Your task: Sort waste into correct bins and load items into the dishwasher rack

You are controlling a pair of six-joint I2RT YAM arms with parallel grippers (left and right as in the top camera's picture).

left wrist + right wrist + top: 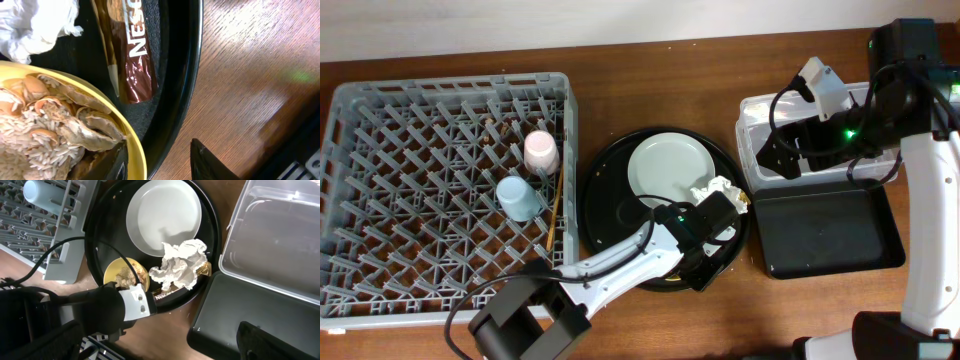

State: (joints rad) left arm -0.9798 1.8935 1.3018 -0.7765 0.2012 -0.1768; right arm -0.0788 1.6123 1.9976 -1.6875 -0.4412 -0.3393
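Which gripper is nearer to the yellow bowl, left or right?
Left. The left gripper straddles the rim of the yellow bowl; the right gripper hangs above the clear tub.

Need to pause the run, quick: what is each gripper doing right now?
Left gripper: open, jaws straddling the yellow bowl rim, not closed on it.
Right gripper: above the clear tub; open.

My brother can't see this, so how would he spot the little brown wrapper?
Find the round black tray beside the grey rack. Near its edge, a crumpled white napkin lies next to a yellow bowl of rice. The wrapper is the long, shiny brown stick with white letters, beside them.
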